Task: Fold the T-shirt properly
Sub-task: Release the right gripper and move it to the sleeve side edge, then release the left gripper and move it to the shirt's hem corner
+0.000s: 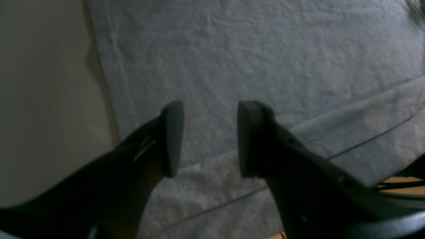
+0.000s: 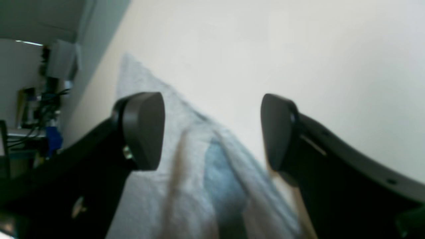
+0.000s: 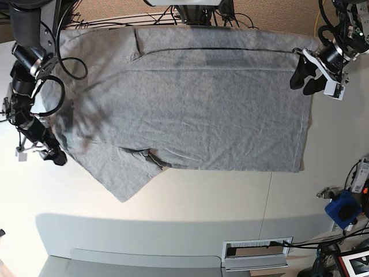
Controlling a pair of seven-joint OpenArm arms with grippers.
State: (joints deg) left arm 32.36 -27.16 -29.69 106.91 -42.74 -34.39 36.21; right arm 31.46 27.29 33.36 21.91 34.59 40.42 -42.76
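The heather-grey T-shirt [image 3: 190, 109] lies spread flat on the white table [image 3: 190, 202], plain side up. One sleeve [image 3: 124, 176] sticks out toward the front left, and a straight fold line runs along its far edge. My left gripper [image 3: 304, 83] hovers over the shirt's far right corner. In the left wrist view, the left gripper [image 1: 210, 139] is open above the grey cloth [image 1: 252, 56] with nothing between its fingers. My right gripper [image 3: 46, 151] stands at the shirt's left edge. In the right wrist view, the right gripper [image 2: 212, 132] is wide open over the T-shirt's edge [image 2: 186, 186].
Cables [image 3: 115, 20] and arm bases line the table's far edge. A blue object [image 3: 344, 209] and more wires sit off the table at the right. A grey panel with a slot [image 3: 256, 251] runs along the front.
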